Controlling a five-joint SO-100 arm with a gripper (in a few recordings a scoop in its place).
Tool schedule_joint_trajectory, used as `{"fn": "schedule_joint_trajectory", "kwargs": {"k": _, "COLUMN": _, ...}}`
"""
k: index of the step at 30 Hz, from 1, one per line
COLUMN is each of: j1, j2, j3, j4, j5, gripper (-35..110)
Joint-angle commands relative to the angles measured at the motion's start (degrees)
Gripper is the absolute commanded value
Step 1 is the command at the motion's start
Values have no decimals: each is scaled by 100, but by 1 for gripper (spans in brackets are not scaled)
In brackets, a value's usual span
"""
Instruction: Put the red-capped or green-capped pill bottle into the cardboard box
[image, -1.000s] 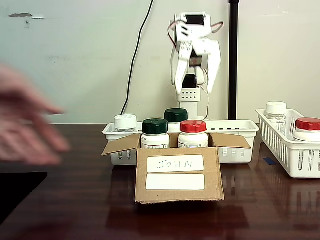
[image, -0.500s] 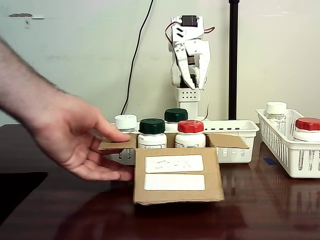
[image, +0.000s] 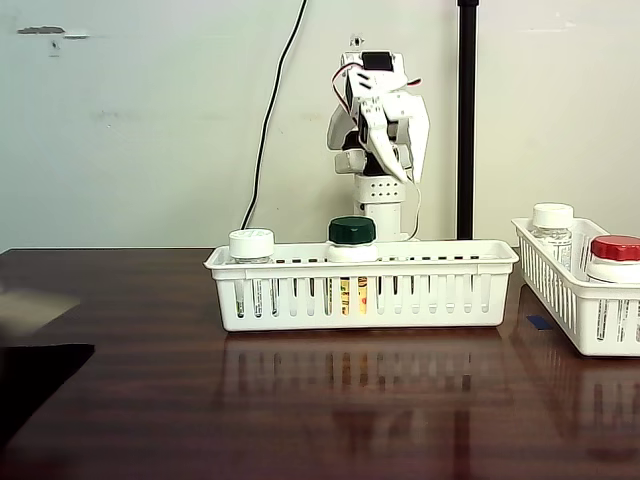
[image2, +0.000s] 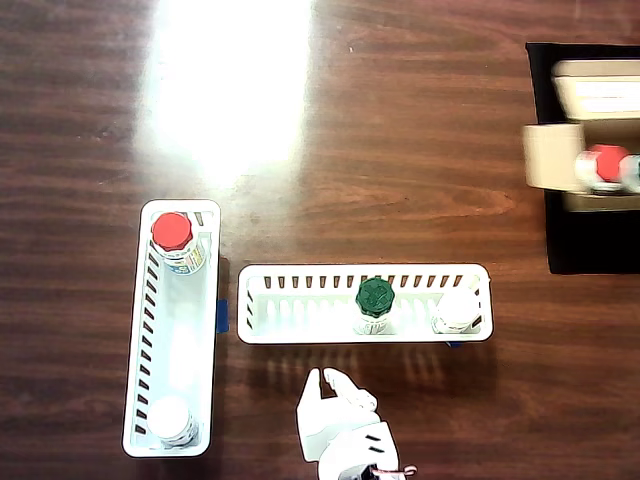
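Observation:
The cardboard box lies blurred at the right edge of the overhead view, over a black mat, with a red-capped bottle inside it. A pale blur at the left edge of the fixed view may be that box. A green-capped bottle stands in the middle white basket. Another red-capped bottle stands in the side basket. My gripper hangs raised behind the middle basket, shut and holding nothing.
White-capped bottles stand in the middle basket and in the side basket. A black pole and a cable run up the wall behind the arm. Bare dark wood lies in front of the baskets.
A hand came in from the left, took hold of the box with its bottles and carried it off leftward. The gripper went from wide open to shut and turned.

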Motion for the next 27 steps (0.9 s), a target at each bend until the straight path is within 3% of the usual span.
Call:
{"fn": "schedule_joint_trajectory", "kwargs": {"k": 1, "j1": -211, "j2": 633, "j3": 290, "j4": 123, "j5": -9, "gripper": 0}}
{"fn": "schedule_joint_trajectory", "kwargs": {"k": 10, "j1": -413, "j2": 800, "j3": 1336, "j4": -545, "j5": -202, "gripper": 0}}
{"fn": "schedule_joint_trajectory", "kwargs": {"k": 16, "j1": -756, "j2": 773, "j3": 2364, "j4": -1740, "j5": -369, "gripper": 0}}
{"fn": "schedule_joint_trajectory", "kwargs": {"k": 19, "j1": -1178, "j2": 800, "j3": 2364, "j4": -1380, "j5": -580, "gripper": 0}}
{"fn": "schedule_joint_trajectory", "kwargs": {"k": 23, "j1": -1424, "j2": 800, "j3": 2364, "j4": -1028, "j5": -53, "gripper": 0}}
{"fn": "schedule_joint_trajectory", "kwargs": {"k": 27, "j1": -1345, "j2": 791, "j3": 2364, "j4": -1028, "j5": -835, "gripper": 0}}
